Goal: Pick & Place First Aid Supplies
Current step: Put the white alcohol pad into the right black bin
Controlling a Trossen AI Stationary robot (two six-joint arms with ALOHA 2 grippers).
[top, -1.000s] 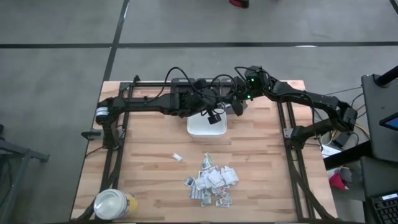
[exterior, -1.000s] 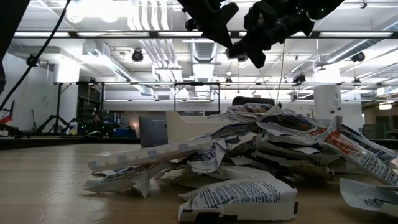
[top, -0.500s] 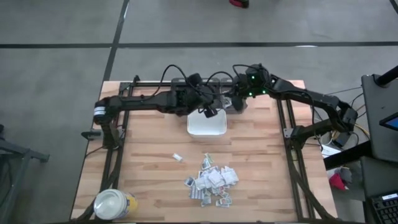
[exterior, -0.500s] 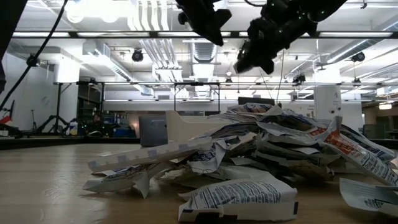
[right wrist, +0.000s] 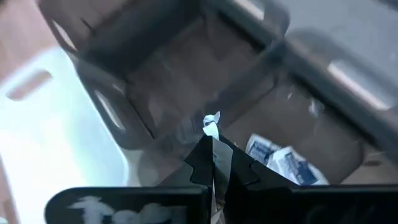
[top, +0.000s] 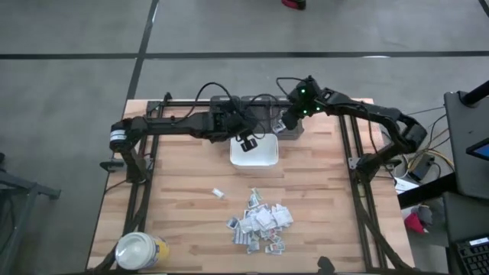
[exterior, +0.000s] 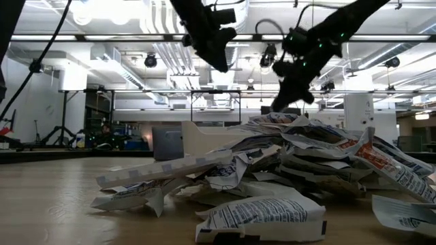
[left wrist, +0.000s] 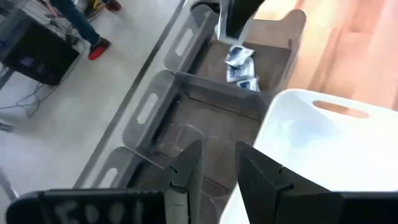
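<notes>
Right gripper (right wrist: 213, 163) pinches a small packet (right wrist: 211, 124) above grey bins (right wrist: 186, 74).

A large industrial lab or workshop hall is shown. In the low view, an open ceiling (exterior: 204, 41) hung with strip lights, exposed white ducts (exterior: 167, 51) and pipes is seen above a wide room. Dark stands and racks (exterior: 65, 116) are ranged at the far side. From above, a bare grey concrete floor (top: 69, 46) crossed by dark seams is seen around a wooden desk (top: 321, 191) framed in black metal rails, with cabled equipment (top: 466, 122) placed beside it.
</notes>
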